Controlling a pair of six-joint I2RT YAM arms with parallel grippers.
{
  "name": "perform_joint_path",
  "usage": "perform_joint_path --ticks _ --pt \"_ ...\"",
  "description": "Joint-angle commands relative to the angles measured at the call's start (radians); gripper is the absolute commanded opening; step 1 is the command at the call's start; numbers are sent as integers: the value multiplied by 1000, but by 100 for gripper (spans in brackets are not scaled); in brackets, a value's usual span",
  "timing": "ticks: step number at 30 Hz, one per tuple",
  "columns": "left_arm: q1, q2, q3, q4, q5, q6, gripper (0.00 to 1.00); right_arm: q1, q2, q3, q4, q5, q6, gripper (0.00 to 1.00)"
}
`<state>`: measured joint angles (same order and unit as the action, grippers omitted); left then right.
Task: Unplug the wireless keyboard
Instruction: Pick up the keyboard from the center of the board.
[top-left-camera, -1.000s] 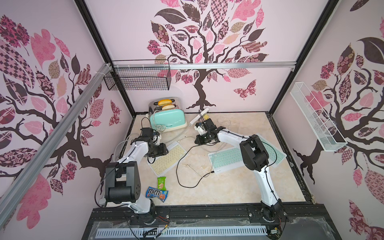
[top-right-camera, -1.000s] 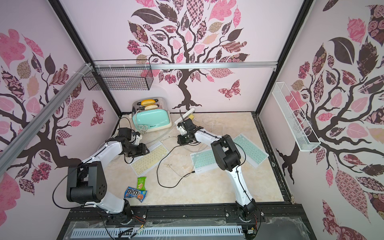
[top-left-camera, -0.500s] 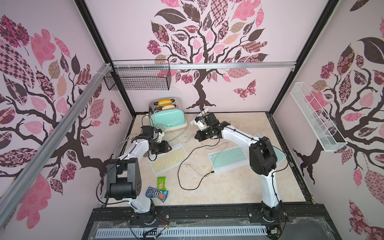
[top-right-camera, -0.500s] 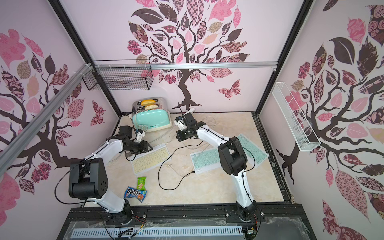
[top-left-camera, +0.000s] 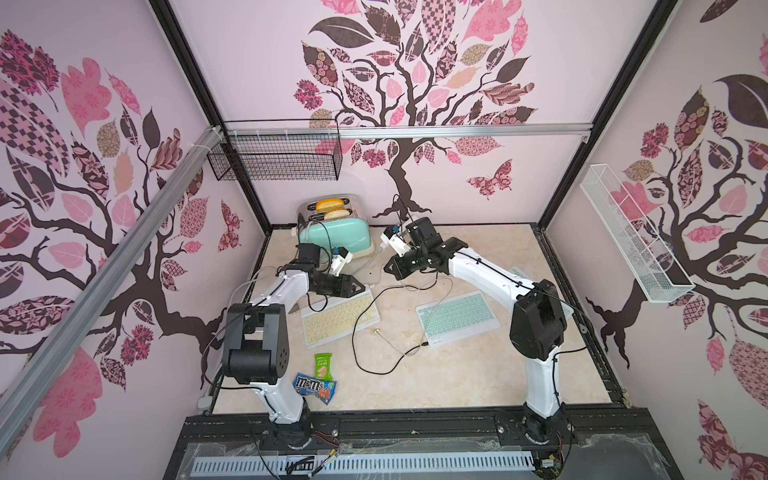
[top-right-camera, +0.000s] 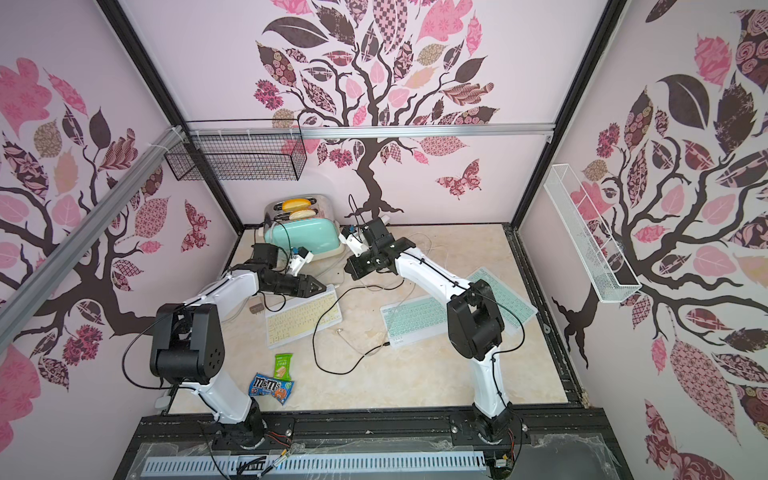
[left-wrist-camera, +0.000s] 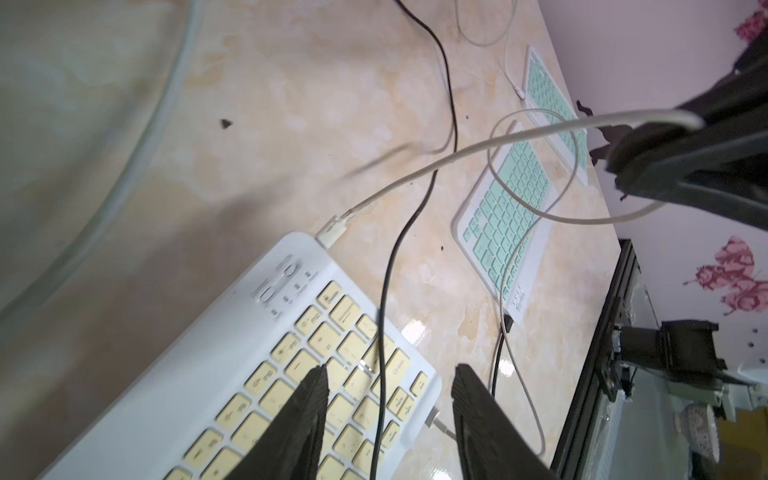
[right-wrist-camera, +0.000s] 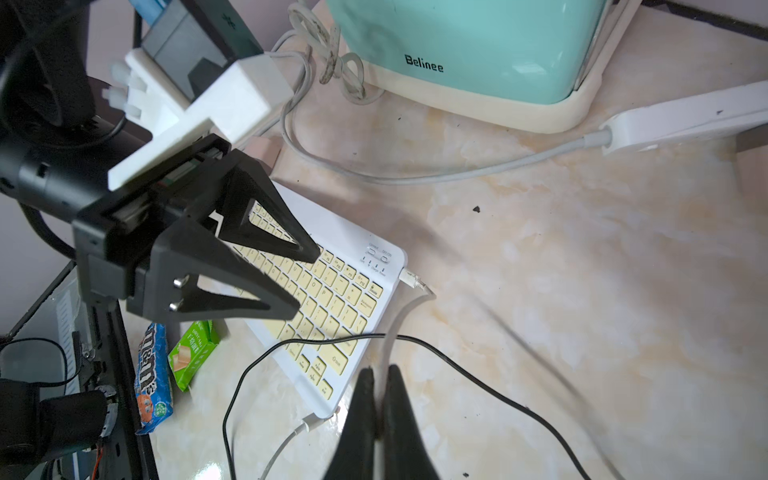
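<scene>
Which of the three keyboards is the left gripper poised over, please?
The yellow-keyed keyboard; the left gripper hovers open-jawed above its keys. The other two keyboards are mint-green.

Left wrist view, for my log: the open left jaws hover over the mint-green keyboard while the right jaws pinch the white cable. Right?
No: the left wrist view shows the left gripper over the white keyboard with yellow keys; the rest stands.
</scene>
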<state>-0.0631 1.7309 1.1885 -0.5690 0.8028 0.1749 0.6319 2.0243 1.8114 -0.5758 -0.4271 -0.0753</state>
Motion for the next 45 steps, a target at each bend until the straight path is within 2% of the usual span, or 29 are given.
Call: perform_joint_path --ticks 1,10,12,16,21,25,27,32,34,37,39,41,43,45 --pt "-27 40 43 43 19 90 53 1 -22 16 2 -25 3 0" --pt "-43 148 122 152 123 226 59 0 -47 0 32 -43 46 0" --pt "-45 174 133 195 134 212 60 0 -53 -4 43 -55 64 0" --pt "-69 216 207 134 87 272 60 -6 -59 0 55 -78 95 0" --pt "-77 267 278 64 136 300 60 -16 -68 8 86 -110 140 0" --pt "-77 266 279 73 194 296 57 -30 -76 8 123 -136 192 0" --pt "-77 262 275 91 204 279 50 -35 -79 9 133 -137 206 0" --pt "-77 251 277 84 198 274 17 -39 -90 1 142 -126 213 0" --pt "-76 242 278 82 197 275 9 -41 -93 -13 152 -121 220 0" --pt "-77 226 282 66 181 281 2 -46 -95 -33 167 -115 239 0" --pt "-77 214 283 55 170 287 0 -50 -97 -52 167 -99 253 15" --pt "-76 200 289 44 149 286 0 -62 -110 -88 173 -69 283 37" --pt "-77 185 286 51 108 273 0 -84 -136 -143 194 -42 333 51" --pt "-77 172 285 62 57 248 0 -119 -176 -209 215 -13 388 59"
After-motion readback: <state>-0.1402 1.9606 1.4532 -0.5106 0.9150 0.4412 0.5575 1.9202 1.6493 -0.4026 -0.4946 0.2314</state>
